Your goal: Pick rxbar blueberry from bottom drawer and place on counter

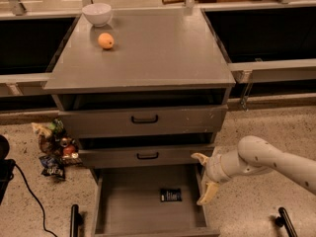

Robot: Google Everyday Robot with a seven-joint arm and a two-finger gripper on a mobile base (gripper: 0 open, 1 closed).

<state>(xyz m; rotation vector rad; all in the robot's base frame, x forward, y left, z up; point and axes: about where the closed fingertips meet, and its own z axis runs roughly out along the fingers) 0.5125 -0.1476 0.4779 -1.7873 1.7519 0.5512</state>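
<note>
Speckled stone flooring (266, 127) surrounds a grey cabinet whose broad tabletop (158, 58) is the destination for the snack stored below. Its bottom drawer (129, 204) stands pulled out, and the rxbar blueberry (171, 195) lies flat on the drawer floor, right of centre and apart from every wall. A white robot arm (269, 159) reaches in from the right. Its gripper (204, 176) hangs over the drawer's right wall, near the bar but not touching it, with its fingers (208, 193) spread wide and holding nothing.

The step in hand appears to be the approach to the grasp. To do it well, the gripper would likely need to shift left until it is centred over the wrapper. It should then turn so the fingers straddle the wrapper's narrower side and descend straight to the drawer floor before closing. A thin, flat packet on smooth metal may slide away if pinched off-centre. The middle drawer front sits back behind the bar and leaves open room above it, so a careful entry from above seems wise. The gripper should also clear the right wall before rising toward the tabletop.

By count, there is one tabletop, one open drawer and two closed drawer fronts (98, 123), each with one black handle. There is also one arm, one gripper, one white bowl (97, 13), one orange fruit (105, 40) and one bar. A heap of snack packets (53, 147) on the floor at left is too jumbled to count.
</note>
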